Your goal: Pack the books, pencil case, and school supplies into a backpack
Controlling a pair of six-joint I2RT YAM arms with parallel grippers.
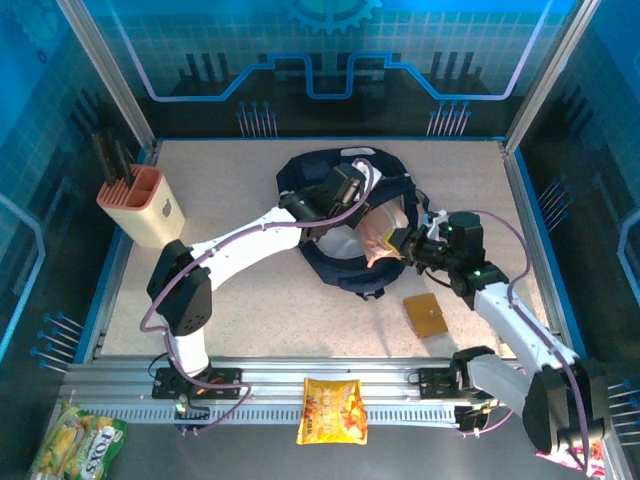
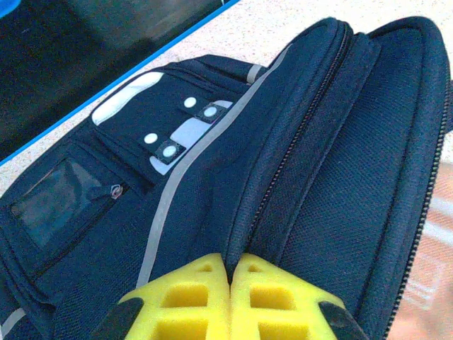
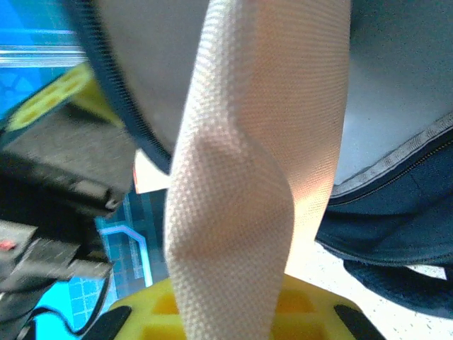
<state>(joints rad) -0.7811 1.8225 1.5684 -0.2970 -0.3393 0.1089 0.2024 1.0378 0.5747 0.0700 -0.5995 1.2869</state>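
The navy backpack (image 1: 345,272) lies open at the table's middle. My left gripper (image 1: 358,190) is shut on a fold of its zippered rim (image 2: 244,234), the yellow fingers (image 2: 191,290) pressed together on the fabric. My right gripper (image 1: 405,243) is shut on a peach-pink woven fabric pouch, apparently the pencil case (image 1: 385,235), which stands in the backpack's mouth. In the right wrist view the pencil case (image 3: 248,177) rises from the yellow fingers (image 3: 311,304), with grey lining and navy backpack (image 3: 396,212) behind it. A tan-brown square piece (image 1: 426,316) lies flat on the table, right of the backpack. The books are out of view.
A peach-and-cream holder (image 1: 140,205) with black tools stands at the back left. A yellow snack bag (image 1: 333,410) lies on the front rail between the arm bases, a green one (image 1: 75,448) at the bottom left. Blue walls ring the table.
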